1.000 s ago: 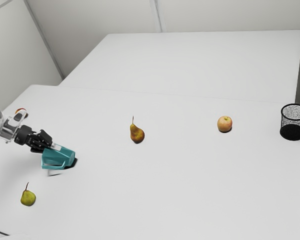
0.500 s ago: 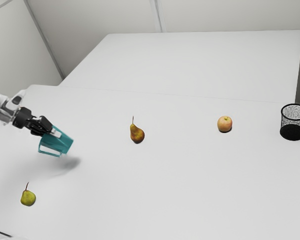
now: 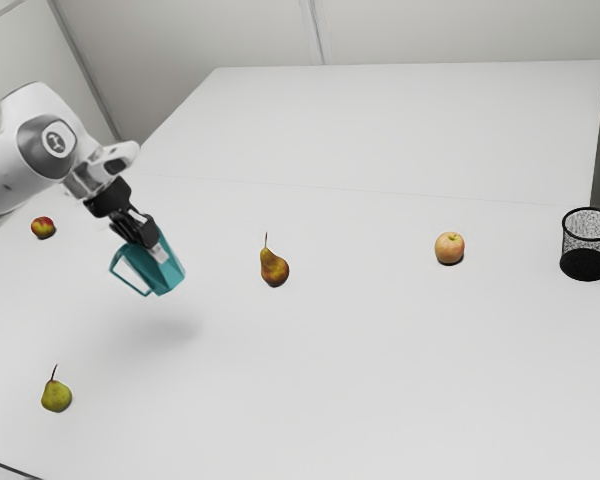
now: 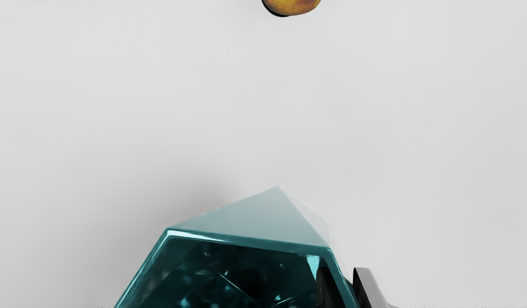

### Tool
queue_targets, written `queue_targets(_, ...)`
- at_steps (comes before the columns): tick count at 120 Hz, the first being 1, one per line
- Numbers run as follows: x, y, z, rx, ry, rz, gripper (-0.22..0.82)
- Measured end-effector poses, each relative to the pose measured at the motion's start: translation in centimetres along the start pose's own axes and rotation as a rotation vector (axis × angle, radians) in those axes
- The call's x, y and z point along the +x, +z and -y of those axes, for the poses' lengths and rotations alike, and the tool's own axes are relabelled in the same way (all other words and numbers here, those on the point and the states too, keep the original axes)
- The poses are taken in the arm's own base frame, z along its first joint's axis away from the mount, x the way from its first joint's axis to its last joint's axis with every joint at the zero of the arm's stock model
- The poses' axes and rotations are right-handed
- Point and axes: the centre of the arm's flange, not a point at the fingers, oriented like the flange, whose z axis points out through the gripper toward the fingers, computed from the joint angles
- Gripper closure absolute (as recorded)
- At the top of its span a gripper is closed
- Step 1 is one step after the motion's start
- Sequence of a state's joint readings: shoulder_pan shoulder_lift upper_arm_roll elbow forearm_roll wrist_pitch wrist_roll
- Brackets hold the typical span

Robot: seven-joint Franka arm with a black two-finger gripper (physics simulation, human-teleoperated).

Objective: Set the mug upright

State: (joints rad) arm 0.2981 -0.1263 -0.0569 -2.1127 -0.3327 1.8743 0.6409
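The mug (image 3: 167, 275) is translucent teal, darker inside. The hand (image 3: 158, 252) is black, with pale grey fingertips; the arm (image 3: 20, 160) is white and grey. On the white tabletop (image 3: 380, 380), the near pear (image 3: 56, 397) is yellow-green, the farther pear (image 3: 274, 270) mottled brown and amber. At the exterior view's far left, a fruit (image 3: 43, 228) is red and yellow; the apple (image 3: 449, 248) blushes pink over pale yellow. Black mesh patterns the bin (image 3: 586, 264).

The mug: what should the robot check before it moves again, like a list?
1. Gripper shut on the mug's wall, one finger inside, one outside: ok.
2. Mug off the table, shadow apart below it: ok.
3. Mug upright: not ok, it's tilted.
4. Green pear not touching the mug: ok.
5. Grip firm enough not to slip: cannot tell.
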Motion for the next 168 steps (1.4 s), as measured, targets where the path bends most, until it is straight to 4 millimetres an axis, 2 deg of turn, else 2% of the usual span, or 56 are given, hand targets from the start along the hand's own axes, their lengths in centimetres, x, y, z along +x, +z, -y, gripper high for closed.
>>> queue_targets(25, 1.8, 1.0, -3.9, 0.149, 0.001, 0.063, 0.78)
queue_targets(59, 0.5, 4.5, -6.0, 0.268, -0.099, 0.072, 0.78)
queue_targets(93, 0.6, 8.1, -6.6, 0.312, -0.178, -0.008, 0.78)
queue_targets(123, 0.4, 11.5, -6.2, 0.316, -0.242, -0.033, 0.78)
queue_targets(168, 1.1, 13.9, -6.1, 0.311, -0.311, -0.048, 0.78)
